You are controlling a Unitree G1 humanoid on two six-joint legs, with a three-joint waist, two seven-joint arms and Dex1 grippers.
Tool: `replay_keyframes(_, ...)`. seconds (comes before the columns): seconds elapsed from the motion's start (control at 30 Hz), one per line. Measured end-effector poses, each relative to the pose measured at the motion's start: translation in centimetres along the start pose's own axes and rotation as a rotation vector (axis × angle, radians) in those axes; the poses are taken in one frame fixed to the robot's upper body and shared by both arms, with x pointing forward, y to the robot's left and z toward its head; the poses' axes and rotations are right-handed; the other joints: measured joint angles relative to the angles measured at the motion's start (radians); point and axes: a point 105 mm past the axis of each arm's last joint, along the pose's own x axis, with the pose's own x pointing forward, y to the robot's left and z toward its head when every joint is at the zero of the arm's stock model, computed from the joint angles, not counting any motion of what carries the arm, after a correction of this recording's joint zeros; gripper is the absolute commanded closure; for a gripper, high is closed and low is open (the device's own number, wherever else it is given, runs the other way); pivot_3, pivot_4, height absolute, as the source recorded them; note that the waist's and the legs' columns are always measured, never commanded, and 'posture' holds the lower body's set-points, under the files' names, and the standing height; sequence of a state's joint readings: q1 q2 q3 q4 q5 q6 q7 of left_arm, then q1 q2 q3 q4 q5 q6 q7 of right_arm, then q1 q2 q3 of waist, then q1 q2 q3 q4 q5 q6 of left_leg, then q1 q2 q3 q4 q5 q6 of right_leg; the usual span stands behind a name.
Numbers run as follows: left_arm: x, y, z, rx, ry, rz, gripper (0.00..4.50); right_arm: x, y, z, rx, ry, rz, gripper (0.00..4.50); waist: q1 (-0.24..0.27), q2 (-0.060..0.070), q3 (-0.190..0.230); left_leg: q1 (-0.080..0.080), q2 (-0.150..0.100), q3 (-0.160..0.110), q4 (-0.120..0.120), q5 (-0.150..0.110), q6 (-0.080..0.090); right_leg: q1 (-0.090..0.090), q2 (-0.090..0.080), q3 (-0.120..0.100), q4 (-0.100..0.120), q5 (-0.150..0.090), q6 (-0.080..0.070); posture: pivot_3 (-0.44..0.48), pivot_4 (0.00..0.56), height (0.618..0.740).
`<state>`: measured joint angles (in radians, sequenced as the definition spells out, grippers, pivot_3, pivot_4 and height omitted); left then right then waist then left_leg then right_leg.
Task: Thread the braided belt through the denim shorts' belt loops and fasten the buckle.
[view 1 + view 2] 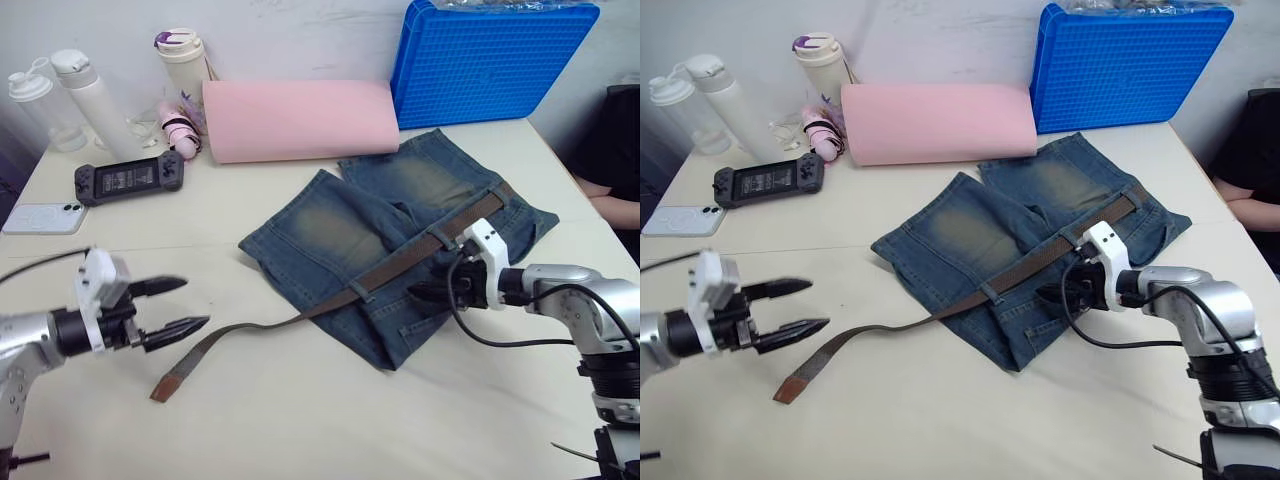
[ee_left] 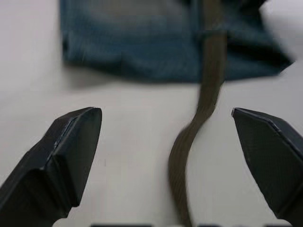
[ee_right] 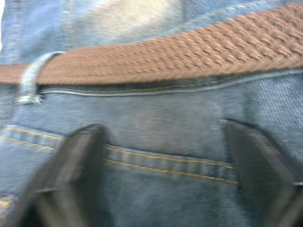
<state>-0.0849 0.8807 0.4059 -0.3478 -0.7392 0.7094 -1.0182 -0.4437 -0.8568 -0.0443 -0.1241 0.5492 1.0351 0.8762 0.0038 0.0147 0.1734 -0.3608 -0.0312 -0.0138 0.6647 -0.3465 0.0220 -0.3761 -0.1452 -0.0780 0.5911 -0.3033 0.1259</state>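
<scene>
The denim shorts point(image 1: 400, 225) lie flat at the table's middle. The braided belt point(image 1: 400, 265) runs under three belt loops point(image 1: 361, 291) along the waistband, and its free tail point(image 1: 170, 380) trails off to the left across the table. The buckle is hidden. My left gripper point(image 1: 196, 303) hovers open just left of the tail, with the strap point(image 2: 189, 142) lying on the table beyond and below its fingers point(image 2: 71, 151). My right gripper point(image 1: 428, 293) is open and low over the denim point(image 3: 156, 113), just below the belt point(image 3: 189, 52) and near a loop point(image 3: 32, 75).
A pink foam roll point(image 1: 300, 120) and a blue crate point(image 1: 490, 60) stand behind the shorts. Bottles point(image 1: 95, 100), a game controller point(image 1: 130, 180) and a phone point(image 1: 42, 218) sit at the back left. A person's dark sleeve point(image 1: 615, 150) is at the right edge.
</scene>
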Motion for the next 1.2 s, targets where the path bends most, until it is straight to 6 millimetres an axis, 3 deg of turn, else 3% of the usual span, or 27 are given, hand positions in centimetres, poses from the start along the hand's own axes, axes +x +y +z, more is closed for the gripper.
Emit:
replay_keyframes(0.07,1.9,-0.9,1.6,0.009,-0.028,-0.109,0.0,-1.4,0.2,0.7,-0.033,0.0,-0.003,0.02,0.004,0.001,0.001,-0.002,-0.001,0.0,0.0,0.001,0.001,-0.001,0.001,-0.001,0.0,0.0,0.001,0.0,0.15,0.74)
replay_keyframes(0.17,6.2,-2.9,3.5,0.057,-0.042,-0.311,0.0,-3.2,1.7,0.9,-0.096,0.006,0.025,0.02,0.018,0.0,0.001,-0.004,-0.001,-0.001,0.001,0.001,0.001,-0.001,0.01,-0.003,-0.001,0.002,0.003,0.0,0.15,0.74)
replay_keyframes(0.3,12.4,-3.8,3.2,0.133,0.025,-0.432,0.0,-4.2,3.3,0.5,-0.148,0.02,0.048,0.02,0.024,-0.002,0.003,-0.006,-0.002,0.003,0.004,0.002,0.003,-0.001,0.012,-0.005,-0.003,0.003,0.005,0.0,0.15,0.74)
replay_keyframes(0.4,16.5,-5.9,3.3,0.154,0.007,-0.561,0.0,-5.4,3.8,-0.5,-0.21,0.092,0.015,0.02,0.034,-0.005,0.005,-0.009,-0.002,0.002,0.01,0.002,0.005,-0.001,0.013,-0.004,-0.003,0.004,0.007,0.0,0.15,0.74)
replay_keyframes(0.53,20.9,-8.9,2.1,0.208,0.055,-0.683,0.0,-7.4,3.2,-2.7,-0.248,0.2,-0.094,0.02,0.046,-0.008,0.007,-0.01,-0.002,0.004,0.014,0.002,0.005,-0.001,0.013,-0.002,-0.003,0.005,0.009,0.0,0.15,0.74)
replay_keyframes(0.57,21.3,-9.3,1.8,0.204,0.063,-0.693,0.0,-7.5,3.2,-2.8,-0.249,0.2,-0.1,0.02,0.045,-0.008,0.007,-0.01,-0.002,0.004,0.015,0.002,0.005,0.0,0.013,-0.002,-0.002,0.005,0.009,0.0,0.15,0.74)
replay_keyframes(0.67,25.0,-12.4,-0.5,0.192,0.142,-0.735,0.0,-9.2,3.8,-2.3,-0.292,0.188,-0.166,0.02,0.052,-0.009,0.009,-0.01,-0.002,0.003,0.018,0.002,0.006,0.0,0.013,-0.002,-0.001,0.005,0.01,0.0,0.15,0.74)
replay_keyframes(0.8,27.0,-12.7,-1.4,0.256,0.203,-0.697,0.0,-9.8,3.8,-2.6,-0.277,0.203,-0.194,0.02,0.052,-0.009,0.009,-0.01,-0.002,0.003,0.018,0.002,0.006,0.001,0.012,-0.001,-0.002,0.005,0.01,0.0,0.15,0.74)
replay_keyframes(0.9,28.6,-12.9,-3.8,0.39,0.287,-0.654,0.82,-9.8,3.6,-2.3,-0.281,0.198,-0.224,0.0,0.051,-0.009,0.009,-0.01,-0.002,0.002,0.017,0.002,0.006,0.0,0.012,-0.001,-0.002,0.005,0.01,0.0,0.15,0.74)
replay_keyframes(1.07,28.2,-12.5,-4.2,0.576,0.279,-0.684,3.01,-9.7,3.1,-0.9,-0.319,0.168,-0.253,0.0,0.048,-0.009,0.009,-0.009,-0.002,0.002,0.017,0.002,0.005,0.0,0.011,-0.002,-0.005,0.005,0.01,0.0,0.15,0.74)
replay_keyframes(1.17,26.2,-9.7,-4.2,0.628,0.296,-0.651,4.32,-9.0,2.9,-0.7,-0.327,0.163,-0.231,0.0,0.033,-0.009,0.009,-0.008,0.0,0.002,0.017,0.003,0.004,0.0,0.012,-0.001,-0.004,0.005,0.008,0.0,0.15,0.74)
replay_keyframes(1.2,25.2,-8.5,-4.2,0.634,0.303,-0.635,4.48,-8.6,2.8,-0.6,-0.33,0.16,-0.22,0.0,0.024,-0.009,0.009,-0.008,0.001,0.002,0.017,0.003,0.003,0.0,0.012,-0.002,-0.004,0.005,0.008,0.0,0.15,0.74)
